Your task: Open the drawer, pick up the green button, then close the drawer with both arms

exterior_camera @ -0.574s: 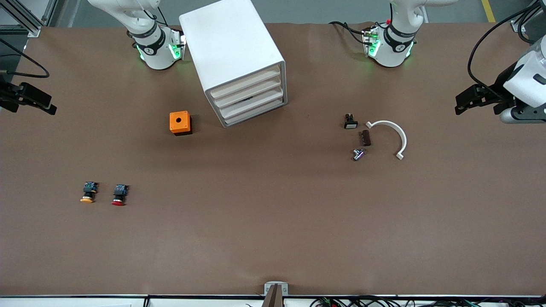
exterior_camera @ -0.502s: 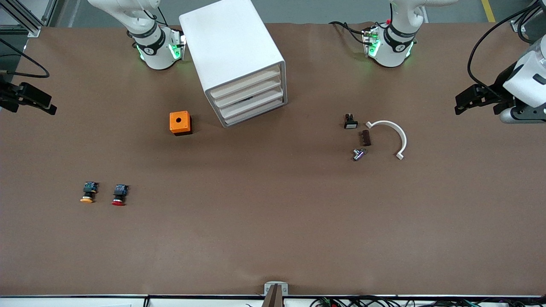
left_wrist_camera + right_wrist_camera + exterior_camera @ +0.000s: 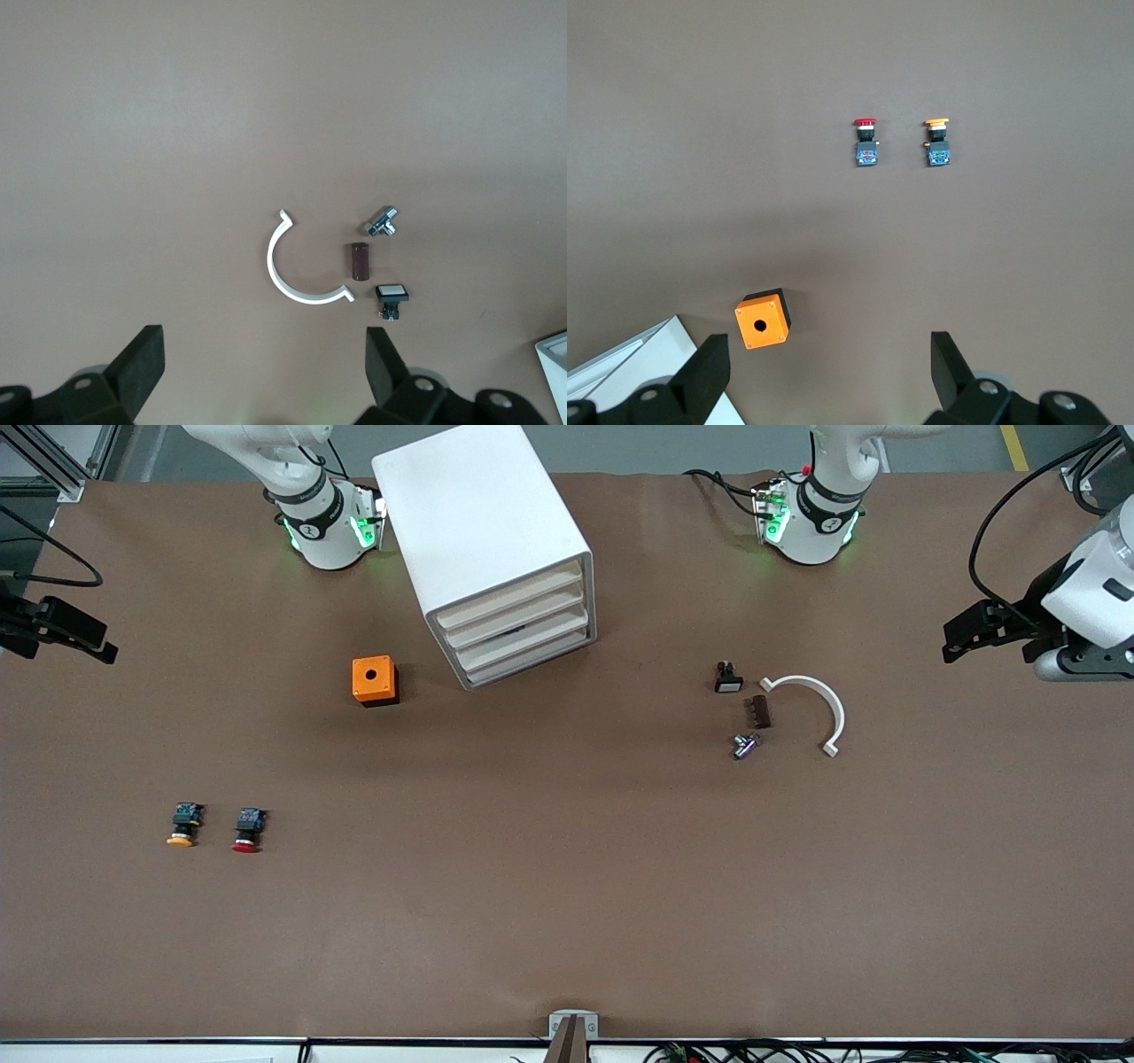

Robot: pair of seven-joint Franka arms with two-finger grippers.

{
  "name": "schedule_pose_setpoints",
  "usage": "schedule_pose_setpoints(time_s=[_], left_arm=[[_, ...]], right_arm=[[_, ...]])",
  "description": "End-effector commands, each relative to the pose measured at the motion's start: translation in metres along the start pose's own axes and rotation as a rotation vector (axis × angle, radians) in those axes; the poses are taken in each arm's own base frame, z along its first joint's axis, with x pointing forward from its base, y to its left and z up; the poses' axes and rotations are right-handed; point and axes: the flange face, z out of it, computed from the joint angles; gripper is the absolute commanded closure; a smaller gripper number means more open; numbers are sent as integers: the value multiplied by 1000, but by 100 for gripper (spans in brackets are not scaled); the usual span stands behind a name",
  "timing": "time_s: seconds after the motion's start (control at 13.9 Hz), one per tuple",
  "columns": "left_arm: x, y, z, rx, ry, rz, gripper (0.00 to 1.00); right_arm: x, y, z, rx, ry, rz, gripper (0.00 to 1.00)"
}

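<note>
The white cabinet (image 3: 483,531) stands between the arm bases, and its beige-fronted drawers (image 3: 518,627) are all shut. Its corner shows in the right wrist view (image 3: 620,376). The green-capped button is hidden. My left gripper (image 3: 999,642) hangs open and empty above the table at the left arm's end, with bare table between its jaws in the left wrist view (image 3: 263,345). My right gripper (image 3: 49,638) hangs open and empty above the right arm's end, and in the right wrist view (image 3: 828,350) it is over the table beside the orange box.
An orange box with a hole (image 3: 374,680) (image 3: 763,321) sits beside the cabinet. A yellow-capped button (image 3: 182,825) and a red-capped one (image 3: 248,830) lie nearer the front camera. A white arc (image 3: 811,707), brown block (image 3: 759,711), metal fitting (image 3: 744,745) and small switch (image 3: 727,677) lie toward the left arm's end.
The left gripper has shifted very slightly. The right arm and everything on the table have not moved.
</note>
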Motion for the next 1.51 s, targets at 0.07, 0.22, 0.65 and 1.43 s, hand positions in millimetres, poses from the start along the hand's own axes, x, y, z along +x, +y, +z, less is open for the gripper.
schedule_pose_setpoints(time_s=[0.07,0.22,0.65,1.43], left_arm=[[19,0,32,19,-88,-6,0],[30,-1,58,30,-138,-19,0],[85,50,161,102,-276,-379,0],[70,160,284,227,-648,-1106,0]], right_arm=[[-3,2,-5,-3,9,-2,0],[-3,2,-5,-3,9,-2,0],[-2,2,-5,-3,10,-2,0],[-2,3,-5,-4,10,0,0]])
